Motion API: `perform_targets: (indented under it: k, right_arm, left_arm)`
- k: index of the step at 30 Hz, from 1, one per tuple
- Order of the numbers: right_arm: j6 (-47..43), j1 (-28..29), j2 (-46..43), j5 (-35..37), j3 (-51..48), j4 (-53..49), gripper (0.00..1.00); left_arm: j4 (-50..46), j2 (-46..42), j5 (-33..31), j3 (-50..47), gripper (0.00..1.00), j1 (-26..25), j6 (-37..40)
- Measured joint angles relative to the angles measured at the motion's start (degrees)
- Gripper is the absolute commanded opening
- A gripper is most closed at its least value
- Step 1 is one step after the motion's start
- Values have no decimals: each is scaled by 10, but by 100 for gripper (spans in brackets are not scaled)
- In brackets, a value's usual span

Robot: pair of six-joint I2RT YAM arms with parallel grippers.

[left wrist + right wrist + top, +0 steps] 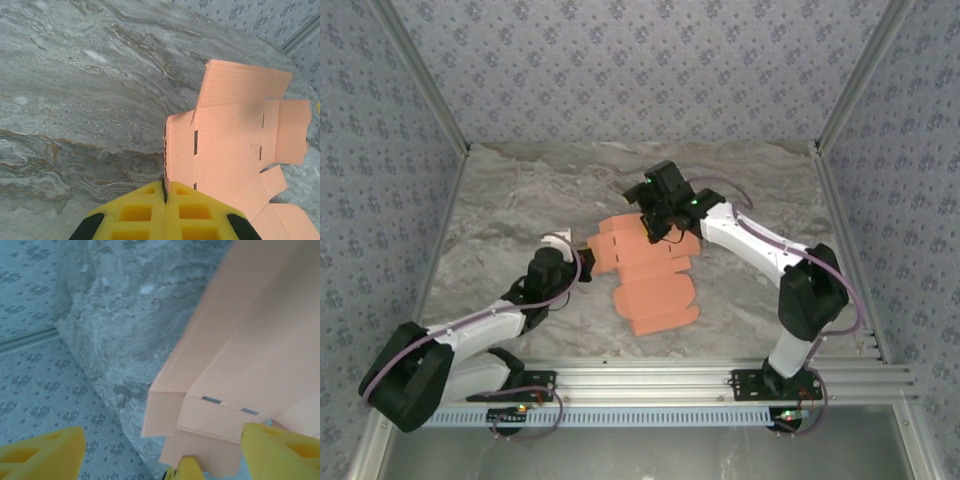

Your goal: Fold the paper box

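The orange-salmon die-cut paper box, a thin card sheet with flaps and tabs, lies near the middle of the grey marbled worktop, partly creased and not yet closed into a box. The left gripper has its yellow fingers pressed together on the left edge of the paper box, pinching the card at one narrow point low over the worktop. The right gripper hovers over the far part of the sheet with its jaws spread wide. In the right wrist view an end flap of the paper box shows beyond the two fingers, with nothing between them. Several faults are likely from this state. Because the left hold is a single narrow pinch, a sideways push from the right gripper can pivot the sheet about that point, or tear or kink the pinched edge. Should the pinch slip, the whole sheet probably slides across the smooth worktop and the fold loses its reference. Closing the right gripper squarely on a wall panel risks crushing the thin card instead of bending it along its score line. A push applied away from the score line may buckle a flat panel. The wall panel may also spring back once released, and the tabs may then miss their slots.
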Motion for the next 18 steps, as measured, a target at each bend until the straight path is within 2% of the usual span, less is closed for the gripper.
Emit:
perform_targets:
  k: [8, 18]
  right_arm:
    - [43, -1, 68, -17, 20, -30, 85]
    - [62, -3, 77, -19, 49, -43, 88]
  left_arm:
    - [14, -29, -10, -12, 0, -1, 15]
    - [14, -41, -13, -15, 0, -1, 24]
